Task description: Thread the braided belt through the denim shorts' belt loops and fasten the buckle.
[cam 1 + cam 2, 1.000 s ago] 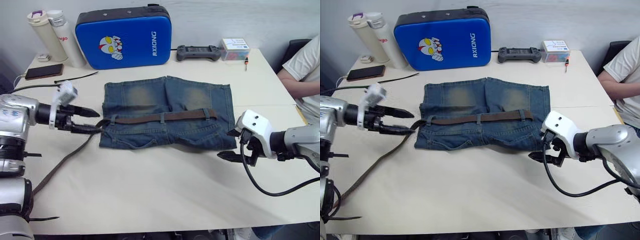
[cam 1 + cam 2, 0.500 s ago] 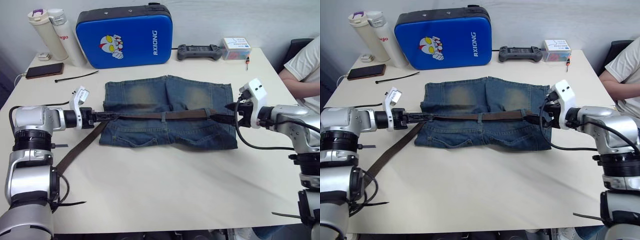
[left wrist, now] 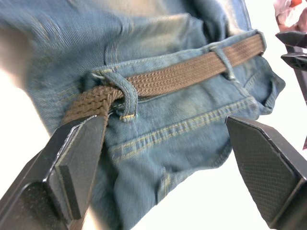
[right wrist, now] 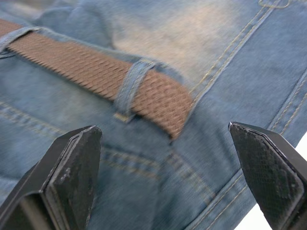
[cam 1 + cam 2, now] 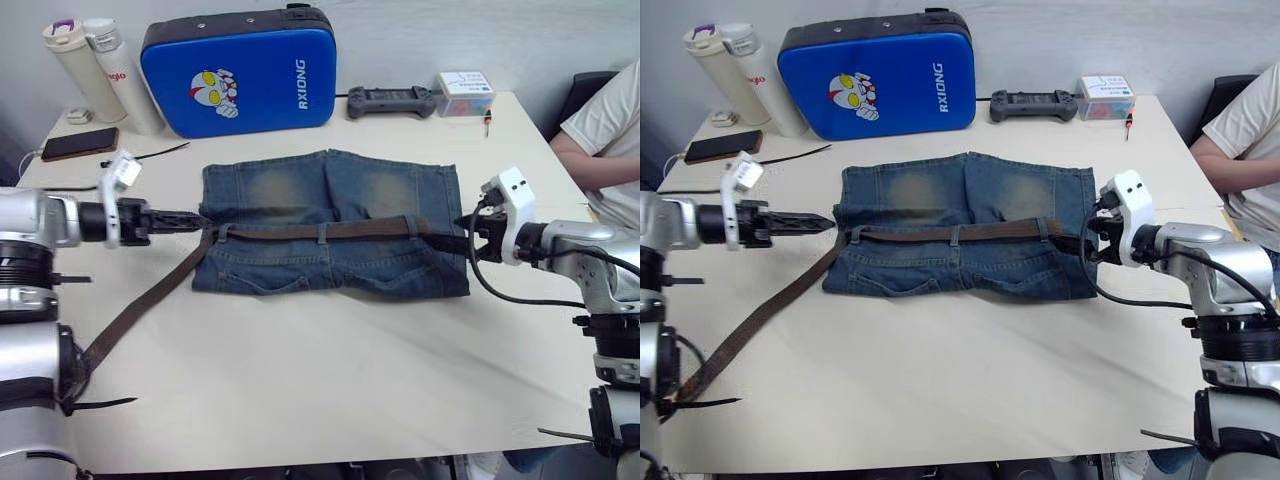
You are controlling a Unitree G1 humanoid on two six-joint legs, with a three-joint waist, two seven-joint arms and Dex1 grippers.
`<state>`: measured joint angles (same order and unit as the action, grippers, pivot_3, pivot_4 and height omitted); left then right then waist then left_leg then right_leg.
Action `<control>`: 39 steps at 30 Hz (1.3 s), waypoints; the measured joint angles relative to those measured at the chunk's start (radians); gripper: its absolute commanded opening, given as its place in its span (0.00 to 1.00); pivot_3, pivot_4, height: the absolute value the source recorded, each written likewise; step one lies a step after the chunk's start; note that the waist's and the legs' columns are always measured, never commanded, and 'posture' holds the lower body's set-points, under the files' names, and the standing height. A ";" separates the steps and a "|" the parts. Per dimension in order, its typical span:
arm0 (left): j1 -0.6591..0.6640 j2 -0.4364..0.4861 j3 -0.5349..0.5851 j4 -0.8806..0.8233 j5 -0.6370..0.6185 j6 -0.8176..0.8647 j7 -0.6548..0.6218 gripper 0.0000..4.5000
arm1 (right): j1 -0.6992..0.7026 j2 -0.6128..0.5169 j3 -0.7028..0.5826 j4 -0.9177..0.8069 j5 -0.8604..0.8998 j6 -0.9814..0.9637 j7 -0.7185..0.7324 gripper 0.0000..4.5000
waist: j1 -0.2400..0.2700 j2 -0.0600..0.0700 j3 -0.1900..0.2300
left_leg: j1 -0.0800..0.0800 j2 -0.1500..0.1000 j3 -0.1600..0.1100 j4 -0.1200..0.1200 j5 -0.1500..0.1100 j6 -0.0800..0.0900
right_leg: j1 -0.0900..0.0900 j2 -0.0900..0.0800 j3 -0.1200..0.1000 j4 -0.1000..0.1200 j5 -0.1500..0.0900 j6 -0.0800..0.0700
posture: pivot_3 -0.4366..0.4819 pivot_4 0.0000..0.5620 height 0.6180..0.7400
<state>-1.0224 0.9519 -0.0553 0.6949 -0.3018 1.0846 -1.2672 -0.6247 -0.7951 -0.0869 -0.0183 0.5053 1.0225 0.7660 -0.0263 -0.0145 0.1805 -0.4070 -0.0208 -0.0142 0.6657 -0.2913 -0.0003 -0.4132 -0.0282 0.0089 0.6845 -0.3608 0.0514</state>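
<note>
Left wrist view: left hand (image 3: 163, 167) spread wide, empty, facing braided belt (image 3: 192, 72).

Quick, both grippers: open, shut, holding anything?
Left gripper: open, empty, at the blue denim shorts' waistband end.
Right gripper: open, empty, over the dark-brown braided belt.

The near half of the table (image 5: 330, 380) lies bare — wide passage for either arm, save where the braided belt (image 5: 140, 305) trails off the left edge. Behind the denim shorts (image 5: 330, 240), the blue case (image 5: 238, 70), two bottles (image 5: 95, 70), phone (image 5: 80, 144) and controller (image 5: 392, 101) crowd the far edge — a seated person (image 5: 605, 130) blocks the right side.
</note>
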 measured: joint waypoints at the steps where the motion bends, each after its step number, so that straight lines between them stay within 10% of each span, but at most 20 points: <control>1: -0.012 -0.005 -0.005 0.030 0.014 -0.037 -0.005 0.99 | 0.011 -0.006 -0.008 -0.045 0.029 0.026 0.013 1.00 | 0.001 0.000 0.000 | 0.000 0.000 0.000 0.001 0.000 0.000 | 0.000 0.000 0.000 0.000 0.000 0.000 | 0.48 0.27 1.00; 25: -0.184 -0.311 0.100 0.411 0.074 -0.166 0.327 0.99 | 0.012 -0.004 -0.039 -0.169 0.106 0.082 -0.019 1.00 | 0.022 0.000 0.000 | -0.002 -0.001 0.001 0.004 -0.001 0.002 | -0.001 0.000 0.000 0.003 0.000 0.000 | 0.48 0.27 1.00; 39: -0.175 -0.369 0.154 0.421 0.074 -0.171 0.388 1.00 | -0.166 0.212 -0.008 0.424 -0.104 -0.150 -0.198 0.95 | 0.021 -0.001 0.000 | -0.002 -0.001 0.003 0.007 -0.001 0.002 | -0.003 -0.001 0.000 0.006 0.000 0.000 | 0.48 0.27 1.00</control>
<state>-1.1974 0.5831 0.0988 1.1159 -0.2279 0.9140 -0.8788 -0.7911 -0.5826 -0.0954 0.4057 0.4012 0.8728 0.5678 -0.0050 -0.0152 0.1805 -0.4094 -0.0214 -0.0109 0.6723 -0.2921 0.0014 -0.4163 -0.0289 0.0086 0.6908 -0.3607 0.0516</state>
